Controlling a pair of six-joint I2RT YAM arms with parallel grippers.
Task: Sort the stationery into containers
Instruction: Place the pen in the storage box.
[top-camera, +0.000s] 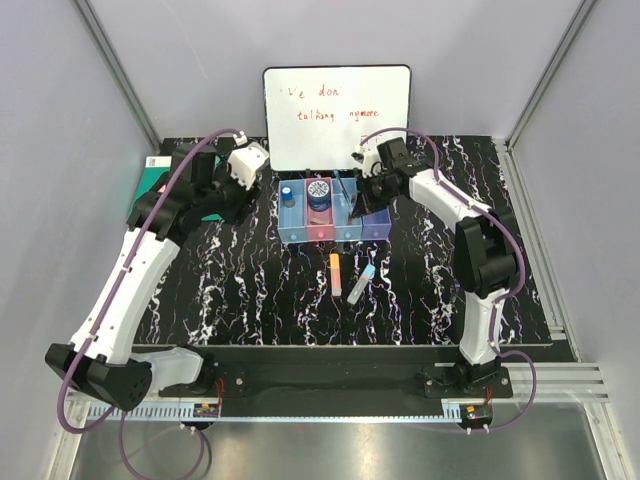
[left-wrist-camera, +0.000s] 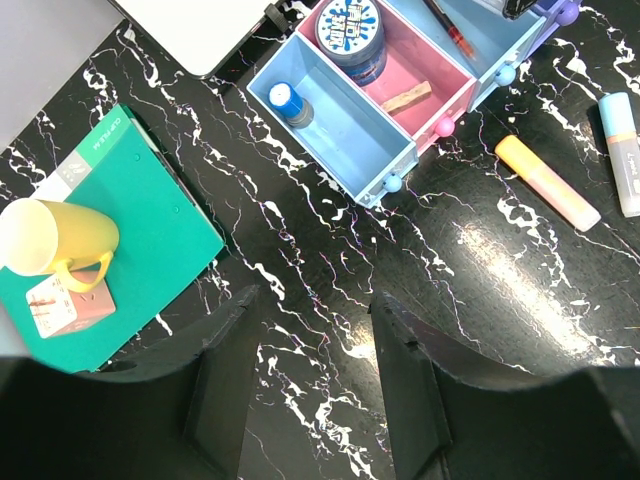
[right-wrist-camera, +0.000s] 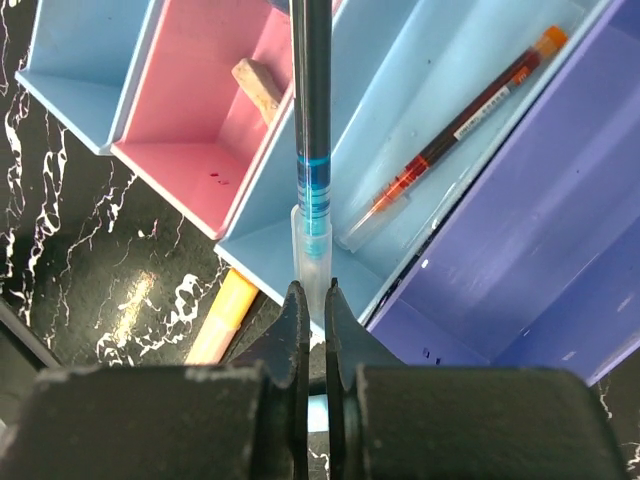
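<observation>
The containers are four joined bins: blue, pink, blue, purple. My right gripper is shut on a dark pen with a blue band and clear cap. It holds the pen by the cap end over the near wall of the second blue bin, where a dark-red pen lies. The pink bin holds a round blue tub and a tan piece. An orange marker and a light-blue marker lie on the table. My left gripper is open over bare table.
A green folder at the left carries a yellow cup and a pink cube. A whiteboard stands behind the bins. The first blue bin holds a small blue-capped item. The purple bin looks bare inside.
</observation>
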